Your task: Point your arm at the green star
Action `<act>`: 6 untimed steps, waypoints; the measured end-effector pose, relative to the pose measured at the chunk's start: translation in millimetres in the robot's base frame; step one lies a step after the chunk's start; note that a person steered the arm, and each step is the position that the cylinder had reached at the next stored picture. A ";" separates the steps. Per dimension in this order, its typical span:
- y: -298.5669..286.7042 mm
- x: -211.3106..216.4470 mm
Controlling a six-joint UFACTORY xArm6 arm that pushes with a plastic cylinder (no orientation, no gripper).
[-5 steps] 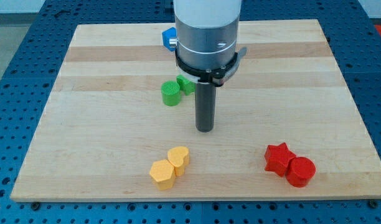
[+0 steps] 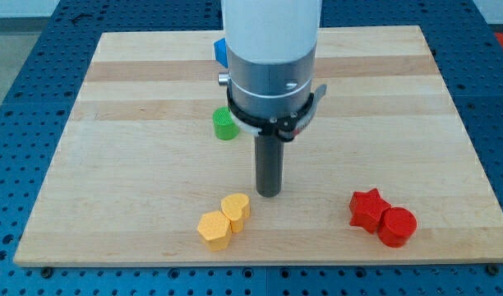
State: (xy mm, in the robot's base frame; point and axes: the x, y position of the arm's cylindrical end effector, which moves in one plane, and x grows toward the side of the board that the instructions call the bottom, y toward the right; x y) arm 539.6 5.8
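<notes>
The green star does not show; the arm's body hides the spot next to the green cylinder (image 2: 224, 124) where it was. My tip (image 2: 269, 194) rests on the board below the green cylinder and to its right, just above and right of the yellow heart (image 2: 236, 209). The rod stands straight under the arm's grey and white body.
A yellow hexagon (image 2: 214, 229) touches the yellow heart at the bottom middle. A red star (image 2: 366, 209) and a red cylinder (image 2: 397, 226) sit together at the bottom right. A blue block (image 2: 220, 51) peeks out behind the arm at the top. The wooden board (image 2: 112, 164) lies on a blue perforated table.
My tip has moved toward the view's bottom, closer to the yellow heart. The arm's body now covers the green star, which showed beside the green cylinder before.
</notes>
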 end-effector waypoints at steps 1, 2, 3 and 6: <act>0.0 10.7; 0.0 -0.1; 0.0 -43.1; 23.8 -71.5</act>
State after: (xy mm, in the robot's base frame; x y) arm 468.1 29.6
